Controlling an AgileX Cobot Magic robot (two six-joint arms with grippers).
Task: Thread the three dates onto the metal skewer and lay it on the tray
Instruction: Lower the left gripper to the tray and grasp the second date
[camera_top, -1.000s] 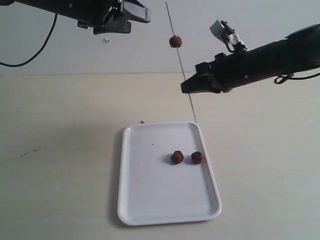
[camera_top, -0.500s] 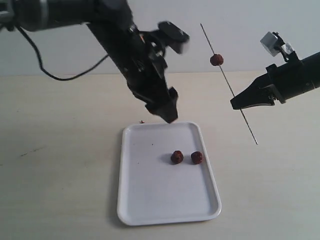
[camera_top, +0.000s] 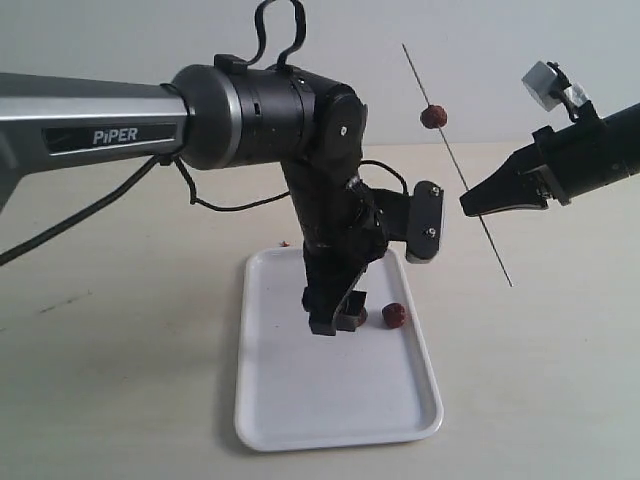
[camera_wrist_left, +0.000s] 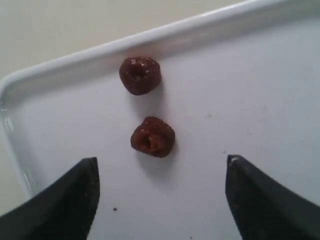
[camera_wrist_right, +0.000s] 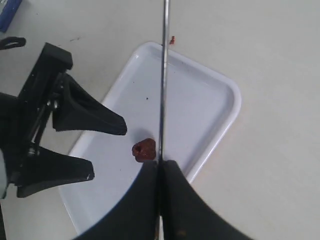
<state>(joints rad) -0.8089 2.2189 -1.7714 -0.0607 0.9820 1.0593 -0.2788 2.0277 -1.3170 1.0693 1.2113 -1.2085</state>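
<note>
The white tray (camera_top: 290, 400) lies on the table with two dates on it. In the exterior view one date (camera_top: 395, 315) shows, while the other is hidden behind my left gripper (camera_top: 338, 318). The left wrist view shows both: the nearer date (camera_wrist_left: 152, 136) sits just ahead of the open left gripper (camera_wrist_left: 161, 159), and the farther date (camera_wrist_left: 140, 75) lies by the tray rim (camera_wrist_left: 60, 67). My right gripper (camera_top: 470, 205) is shut on the thin metal skewer (camera_top: 455, 165), held tilted in the air. The third date (camera_top: 432, 116) is threaded high on it.
The left arm (camera_top: 270, 110) reaches down over the tray's far half. From the right wrist, the skewer (camera_wrist_right: 163, 75) crosses the tray (camera_wrist_right: 210, 95), with a tray date (camera_wrist_right: 145, 150) beside it and the open left gripper (camera_wrist_right: 109, 152) close by. A red crumb (camera_wrist_right: 172, 40) lies off the tray corner.
The left arm has swung down from the top left onto the tray, its open gripper now at the two dates. The right gripper carried the skewer to the right, then held still.
</note>
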